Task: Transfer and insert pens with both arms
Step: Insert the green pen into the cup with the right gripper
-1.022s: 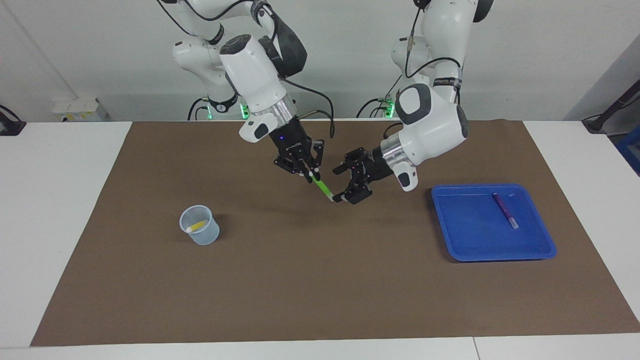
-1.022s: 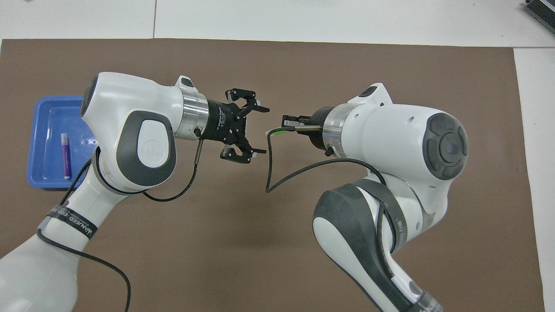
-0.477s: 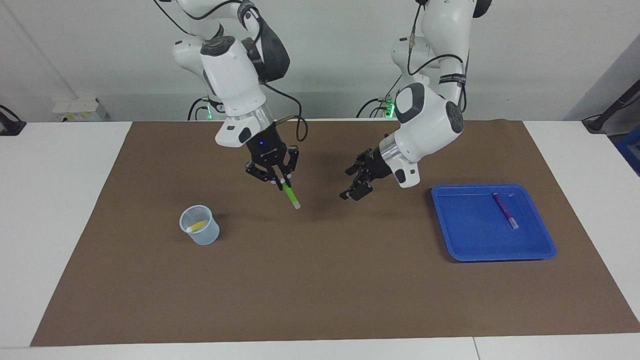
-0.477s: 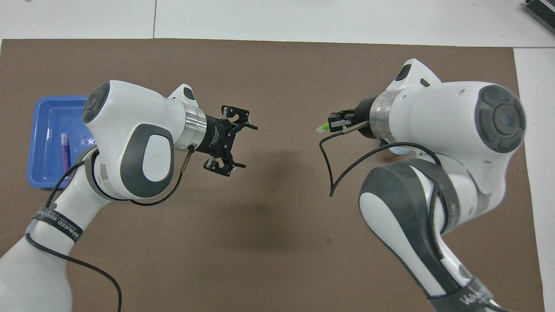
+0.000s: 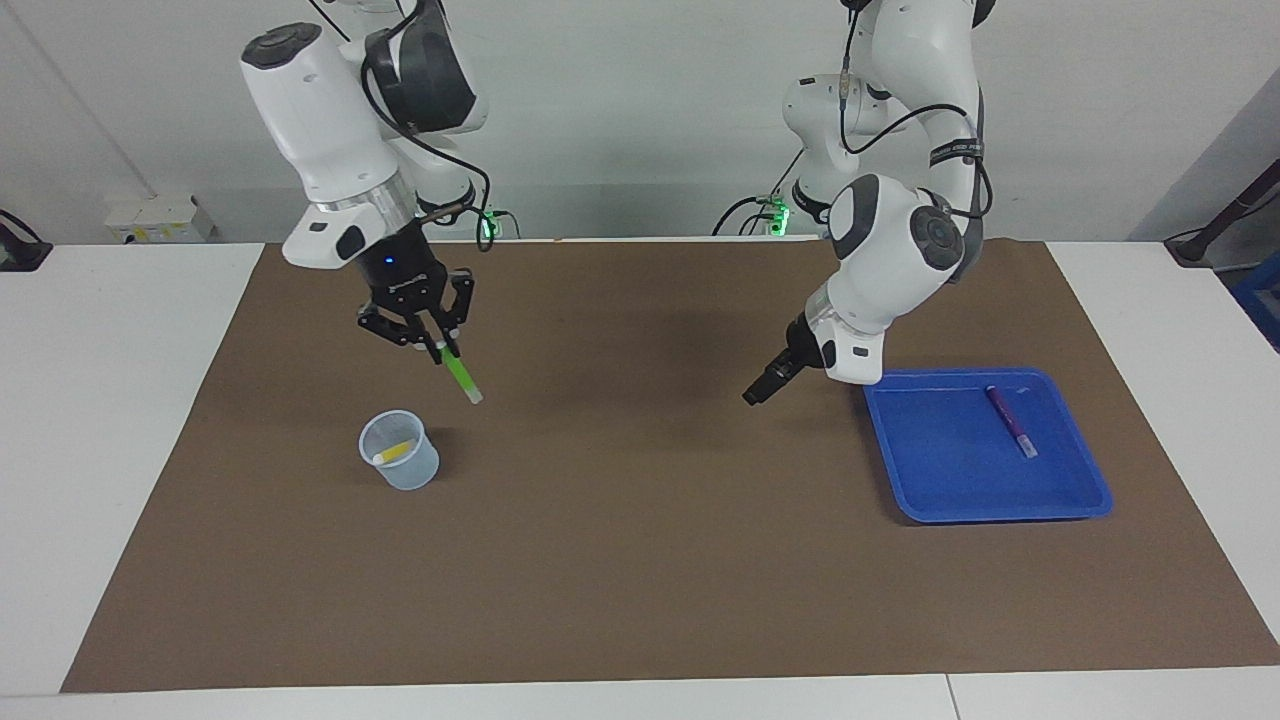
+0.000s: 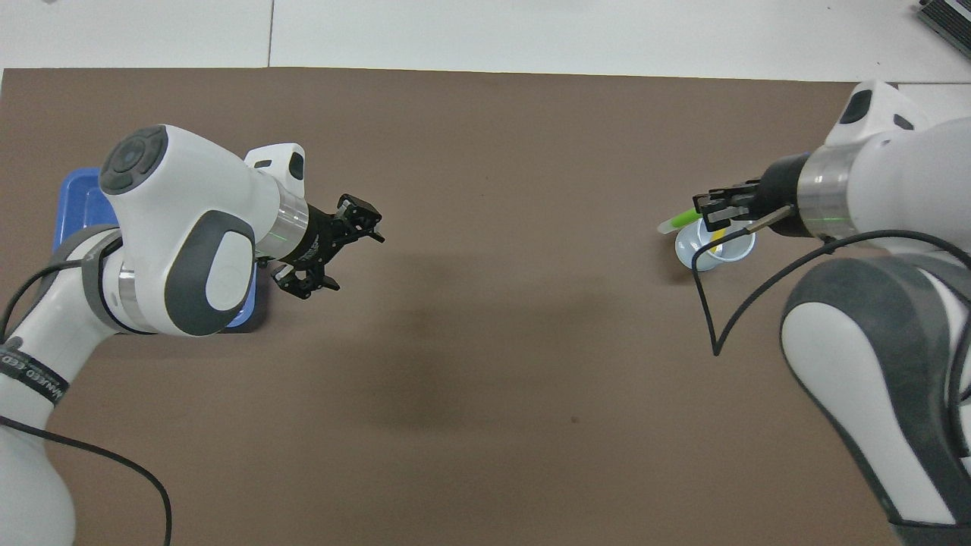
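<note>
Facing view: the bright green marker pen is gripped, tilted, by the right claw above the translucent cup holding a yellow pen, so lowering it in seems next, while the left claw, spread empty, is angled down beside the blue plastic tray with the purple pen.

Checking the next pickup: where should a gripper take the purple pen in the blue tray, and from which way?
Grip the purple pen mid-barrel, coming straight down. It lies flat and alone in the blue tray, slanted, clear of the walls. Probably close the fingers across its thin barrel, not along it, leaving the pale tip end free.
</note>
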### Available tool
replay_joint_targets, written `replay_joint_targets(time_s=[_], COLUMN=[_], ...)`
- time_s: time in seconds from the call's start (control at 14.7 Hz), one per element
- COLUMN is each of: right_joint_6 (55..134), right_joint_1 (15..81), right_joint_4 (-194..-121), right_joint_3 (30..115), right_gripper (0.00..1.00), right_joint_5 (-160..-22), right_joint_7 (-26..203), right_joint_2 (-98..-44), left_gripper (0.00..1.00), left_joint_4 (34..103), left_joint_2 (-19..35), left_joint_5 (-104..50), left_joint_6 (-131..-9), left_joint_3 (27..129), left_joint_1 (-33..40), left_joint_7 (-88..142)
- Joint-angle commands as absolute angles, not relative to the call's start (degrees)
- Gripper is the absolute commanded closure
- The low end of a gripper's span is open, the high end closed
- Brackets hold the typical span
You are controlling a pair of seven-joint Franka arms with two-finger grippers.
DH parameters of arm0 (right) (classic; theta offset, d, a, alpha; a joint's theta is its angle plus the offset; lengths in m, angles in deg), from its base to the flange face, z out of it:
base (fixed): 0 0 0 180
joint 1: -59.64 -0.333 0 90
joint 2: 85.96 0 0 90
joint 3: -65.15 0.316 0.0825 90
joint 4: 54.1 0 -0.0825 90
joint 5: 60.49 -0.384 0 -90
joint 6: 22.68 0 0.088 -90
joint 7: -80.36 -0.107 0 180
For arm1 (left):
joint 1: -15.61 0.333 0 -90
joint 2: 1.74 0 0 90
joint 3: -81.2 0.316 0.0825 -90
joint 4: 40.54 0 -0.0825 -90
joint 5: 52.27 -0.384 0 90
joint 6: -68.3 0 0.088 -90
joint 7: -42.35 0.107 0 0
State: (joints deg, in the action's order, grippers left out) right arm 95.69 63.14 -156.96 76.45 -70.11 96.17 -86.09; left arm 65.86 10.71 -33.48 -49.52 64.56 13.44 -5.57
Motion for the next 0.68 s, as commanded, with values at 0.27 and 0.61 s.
replay_joint_targets(time_s=[0.27, 0.61], right_joint_6=[95.27, 98.61], right_joint_1=[71.15, 72.3], right_joint_4=[-161.32, -164.23], right_joint_3=[77.11, 77.11], right_gripper=[1.0, 1.0], right_joint_5=[-69.45, -69.89], right_joint_7=[104.71, 104.97], right_joint_2=[-88.51, -88.86], left_gripper=[0.0, 0.0], left_joint_4=[70.37, 73.1], left_joint_2=[7.41, 6.17], left_joint_5=[-34.61, -34.61], left_joint_6=[-47.9, -47.63], left_joint_3=[64.51, 64.5], left_joint_1=[22.02, 21.23], left_joint_7=[8.87, 8.69])
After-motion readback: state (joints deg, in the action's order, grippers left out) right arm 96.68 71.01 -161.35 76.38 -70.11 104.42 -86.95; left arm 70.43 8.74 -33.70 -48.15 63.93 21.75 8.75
